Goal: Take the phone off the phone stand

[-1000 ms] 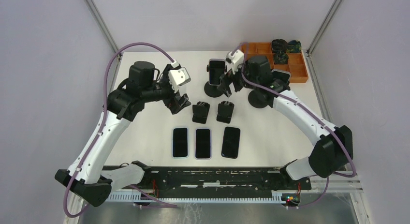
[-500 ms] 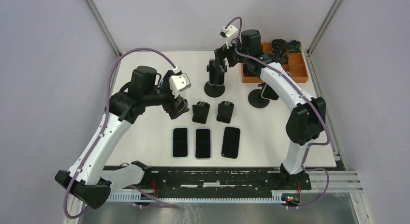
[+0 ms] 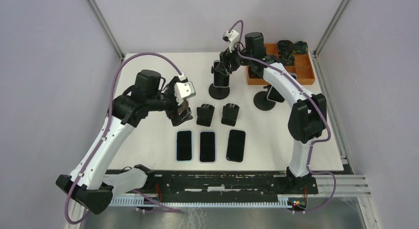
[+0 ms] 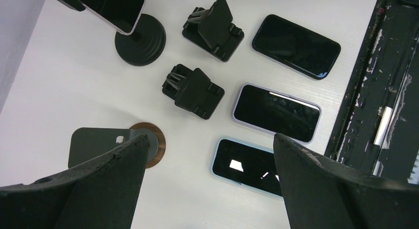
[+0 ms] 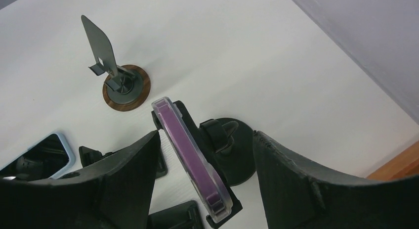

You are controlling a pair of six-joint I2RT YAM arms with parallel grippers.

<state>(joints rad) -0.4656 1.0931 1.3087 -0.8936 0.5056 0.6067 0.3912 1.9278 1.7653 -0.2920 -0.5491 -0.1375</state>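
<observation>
A phone (image 3: 221, 73) in a clear case with a purple edge (image 5: 191, 157) stands tilted in a black stand with a round base (image 3: 219, 92) at the back middle of the table. My right gripper (image 3: 225, 62) is open just above it. In the right wrist view its jaws (image 5: 206, 135) stand on either side of the phone's top edge, apart from it. My left gripper (image 3: 180, 110) is open and empty, hovering left of the stand over the table (image 4: 210, 137).
A second phone on a round stand (image 3: 269, 96) stands to the right. Two black folding stands (image 3: 205, 114) (image 3: 230, 114) and three flat phones (image 3: 207, 146) lie in front. A grey plate stand on a brown disc (image 4: 148, 145) is under my left gripper. An orange tray (image 3: 296, 70) sits back right.
My right arm has swung back, and its gripper has moved toward the back, over the phone on the stand. My left gripper has drifted slightly toward the near side.
</observation>
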